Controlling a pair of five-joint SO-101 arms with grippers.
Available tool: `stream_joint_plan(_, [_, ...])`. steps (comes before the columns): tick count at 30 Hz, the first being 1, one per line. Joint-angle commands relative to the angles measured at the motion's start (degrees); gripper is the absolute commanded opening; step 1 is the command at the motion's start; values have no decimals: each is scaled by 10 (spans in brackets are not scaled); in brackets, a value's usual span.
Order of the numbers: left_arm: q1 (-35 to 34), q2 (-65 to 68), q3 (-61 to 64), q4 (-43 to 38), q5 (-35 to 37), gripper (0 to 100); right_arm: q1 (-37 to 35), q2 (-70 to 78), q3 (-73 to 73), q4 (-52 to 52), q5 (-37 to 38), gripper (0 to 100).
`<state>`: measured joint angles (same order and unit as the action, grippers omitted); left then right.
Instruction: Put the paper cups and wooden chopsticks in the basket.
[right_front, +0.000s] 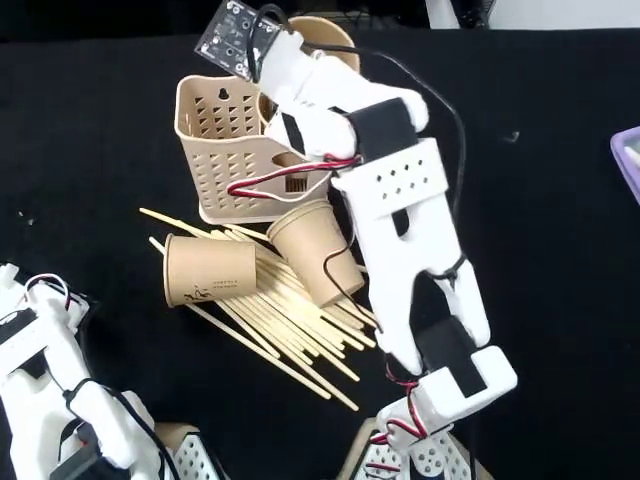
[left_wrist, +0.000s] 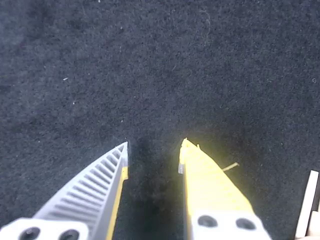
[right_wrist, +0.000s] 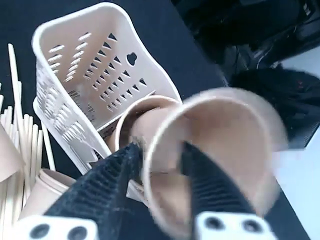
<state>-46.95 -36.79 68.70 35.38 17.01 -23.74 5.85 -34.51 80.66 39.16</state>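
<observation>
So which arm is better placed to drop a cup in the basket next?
Right, I'd say. The right claw is letting go of a paper cup, right beside the basket, while the left claw sits open over bare black cloth.

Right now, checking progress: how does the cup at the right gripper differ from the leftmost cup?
The cup at the right gripper is being let go; the leftmost cup lies untouched. The released cup is beside the basket; the leftmost cup lies sideways on the chopsticks. Both are brown paper, outside the basket.
</observation>
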Motion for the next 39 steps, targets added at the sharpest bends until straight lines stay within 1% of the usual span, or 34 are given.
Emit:
stream_joint_plan(1, [-2, -15, -23, -11, 4, 170, -4, 0, -39, 6, 3, 219])
stream_joint_plan(5, [-2, -15, -23, -11, 4, 170, -3, 0, -37, -17, 2, 178])
stream_joint_plan(9, [-2, -15, -23, -11, 4, 170, -6, -6, -40, -6, -1, 177])
stream_joint_plan(12, [-2, -15, -23, -11, 4, 170, -38, -23, -54, 57, -48, 177])
stream_joint_plan(19, [-1, -15, -23, -11, 4, 170, -123, -50, -53, 185, -116, 174])
stream_joint_plan(21, [-1, -15, -23, -11, 4, 170, -128, -57, -45, 207, -126, 173])
stream_joint_plan(23, [-1, -15, -23, -11, 4, 170, -109, -76, -16, 205, -135, 173])
stream_joint_plan(25, [-1, -15, -23, -11, 4, 170, -91, -95, 38, 198, -144, 173])
stream_joint_plan(28, [0, -15, -23, -11, 4, 170, -87, -118, 146, 177, -179, 173])
stream_joint_plan(32, [7, -15, -22, -16, 4, 170, -94, -145, 286, 76, -285, 173])
stream_joint_plan(36, [8, -15, -18, -26, 4, 170, -149, -161, 399, -17, -406, 173])
stream_joint_plan(38, [5, -15, -18, -26, 4, 170, -188, -164, 434, -57, -445, 173])
stream_joint_plan(39, [4, -15, -19, -26, 4, 170, -207, -164, 444, -79, -452, 173])
